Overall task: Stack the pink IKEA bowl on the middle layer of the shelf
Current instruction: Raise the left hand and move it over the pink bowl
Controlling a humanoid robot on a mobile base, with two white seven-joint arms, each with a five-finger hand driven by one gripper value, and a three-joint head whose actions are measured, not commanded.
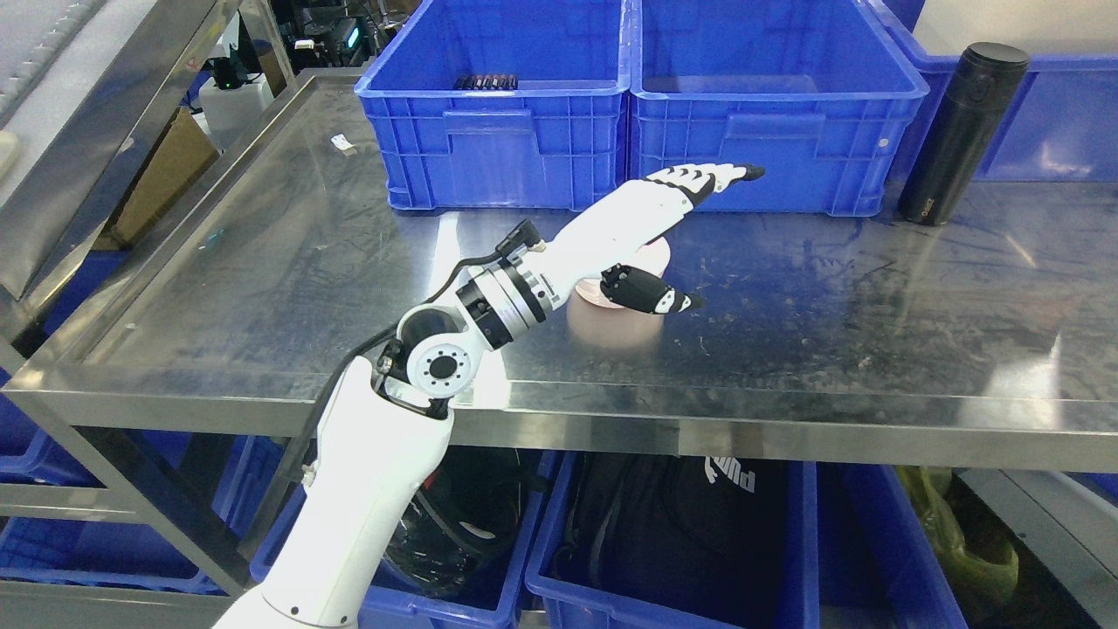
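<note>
- The left arm comes up from the lower left, crosses the front edge of the steel shelf (262, 262) and reaches toward its middle.
- The left hand (651, 231) sits over the pink bowl (651, 255), fingers (699, 182) stretched out straight and pointing toward the back right, thumb (651, 290) spread low on the front side.
- That hand is wide open and nothing is gripped; the palm covers much of the bowl, and whether it is touching the bowl I cannot tell.
- The pink bowl rests on the shelf surface about midway between front and back edges, near the centre, its reflection showing on the steel just in front of it.
- Along the back edge stand two blue crates side by side: the left crate (493, 131) with some dark items at its rear wall, the right crate (777, 131) just behind the fingertips.
- A black flask (961, 131) stands upright near the back right, beside the right crate.
- A small white scrap (343, 142) lies near the back left corner.
- Below the shelf, blue bins (803, 559) hold dark bags.
</note>
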